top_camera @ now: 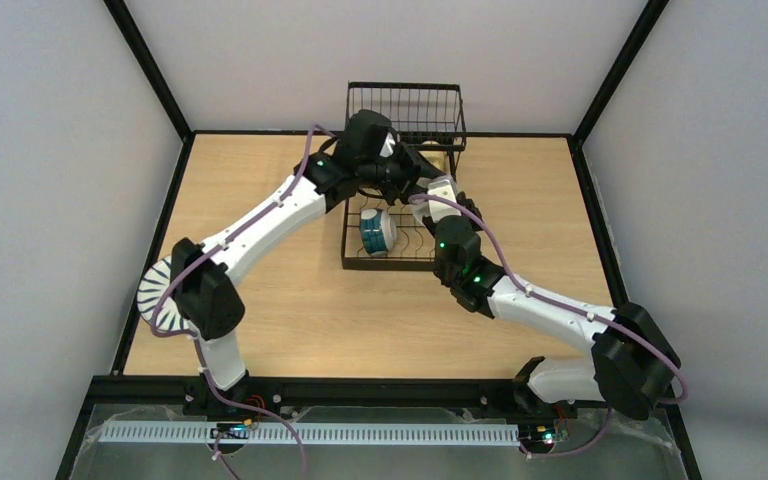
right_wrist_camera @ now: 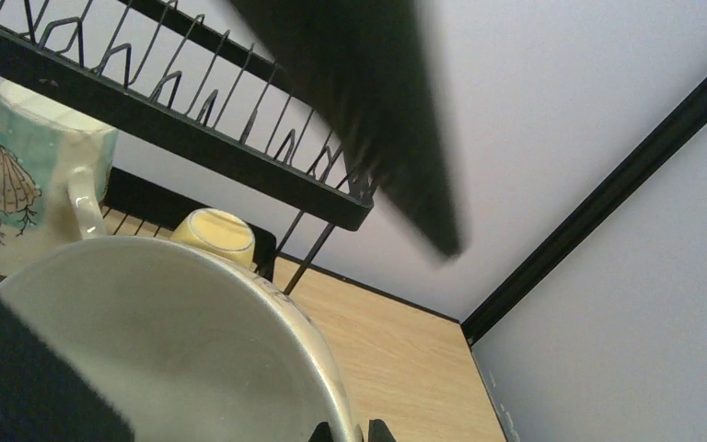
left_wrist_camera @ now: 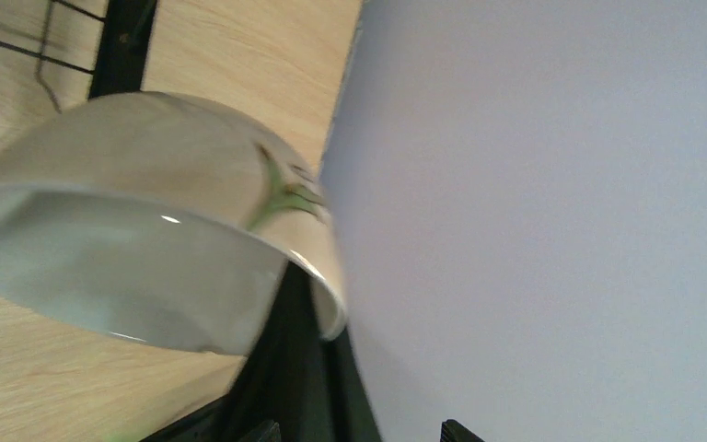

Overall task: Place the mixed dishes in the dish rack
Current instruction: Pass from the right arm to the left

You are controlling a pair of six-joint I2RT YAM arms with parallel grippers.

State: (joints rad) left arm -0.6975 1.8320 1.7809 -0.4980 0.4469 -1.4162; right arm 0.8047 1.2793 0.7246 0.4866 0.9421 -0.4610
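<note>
The black wire dish rack (top_camera: 405,110) stands at the back middle of the table. My right gripper (right_wrist_camera: 350,431) is shut on the rim of the cream bowl (right_wrist_camera: 175,341), which it holds beside the rack's lower level. My left gripper (left_wrist_camera: 359,431) is open, and the cream bowl (left_wrist_camera: 147,249) hangs just ahead of its left finger, not between the fingers. A blue-outside bowl (top_camera: 373,232) rests on edge in the lower slots. Under the upper basket (right_wrist_camera: 193,120) sit a beige mug with a shell picture (right_wrist_camera: 18,184) and a yellow mug (right_wrist_camera: 214,235).
A white plate with dark radial stripes (top_camera: 157,295) lies at the table's left edge, partly under the left arm's elbow. Both arms meet over the rack's right side. A blurred dark bar (right_wrist_camera: 368,120) crosses the right wrist view. Grey walls close in the table.
</note>
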